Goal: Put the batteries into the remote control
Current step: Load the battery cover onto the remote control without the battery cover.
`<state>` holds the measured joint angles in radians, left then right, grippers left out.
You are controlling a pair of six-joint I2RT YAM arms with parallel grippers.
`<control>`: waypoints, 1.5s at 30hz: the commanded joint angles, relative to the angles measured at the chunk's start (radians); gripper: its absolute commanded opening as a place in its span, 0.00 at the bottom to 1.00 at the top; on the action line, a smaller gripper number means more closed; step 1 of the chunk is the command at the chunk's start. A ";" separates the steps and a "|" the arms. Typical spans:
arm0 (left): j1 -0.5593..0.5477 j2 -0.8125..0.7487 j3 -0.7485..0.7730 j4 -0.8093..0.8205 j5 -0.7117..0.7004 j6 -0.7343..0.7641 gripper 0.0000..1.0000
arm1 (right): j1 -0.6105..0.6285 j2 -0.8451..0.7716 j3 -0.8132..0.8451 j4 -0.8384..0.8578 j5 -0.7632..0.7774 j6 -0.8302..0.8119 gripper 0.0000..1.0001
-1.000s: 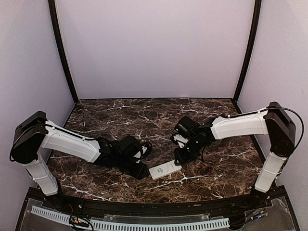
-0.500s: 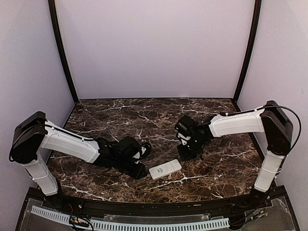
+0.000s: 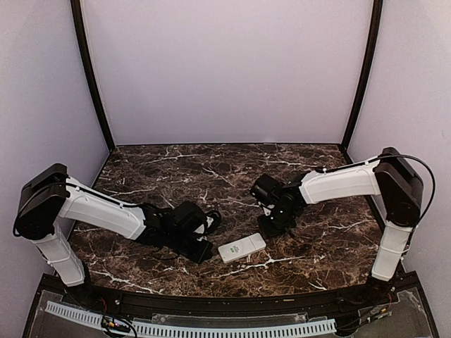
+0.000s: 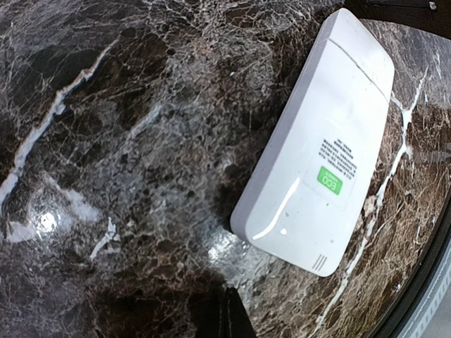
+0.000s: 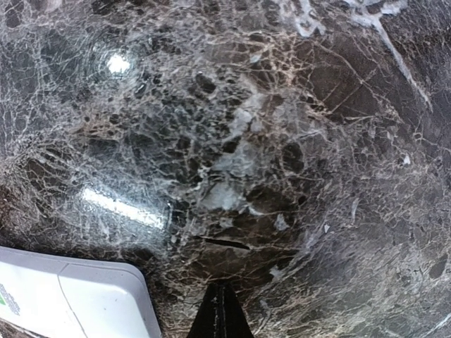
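Observation:
The remote control (image 3: 242, 248) lies flat on the marble table, back side up, with a green label (image 4: 330, 180) and a seam across one end. In the left wrist view the remote control (image 4: 317, 141) sits just ahead of my left gripper (image 4: 229, 313), which is shut and empty, a short gap away. My left gripper (image 3: 204, 252) rests low at the remote's left end. My right gripper (image 3: 267, 228) is shut on nothing, just off the remote's right end; a corner of the remote control (image 5: 77, 299) shows beside my right gripper (image 5: 220, 310). The batteries are out of view.
Dark marble table (image 3: 211, 169) with white veins, enclosed by pale walls and black corner posts. A black rail and white cable strip (image 3: 190, 327) run along the near edge. Both arms reach in low from either side.
Both grippers have closed from partly open. The right gripper has drawn back a little from the remote's right end; the left has shifted slightly leftward. The remote has not moved.

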<state>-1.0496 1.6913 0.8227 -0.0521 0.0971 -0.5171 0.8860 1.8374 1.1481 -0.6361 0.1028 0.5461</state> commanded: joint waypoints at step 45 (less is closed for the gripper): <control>-0.041 0.075 0.031 -0.074 0.003 0.046 0.00 | 0.014 -0.223 0.047 -0.010 -0.099 -0.055 0.00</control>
<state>-1.0847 1.7432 0.8822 -0.0586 0.1135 -0.4854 0.8948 1.6726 1.1591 -0.7250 0.0666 0.5198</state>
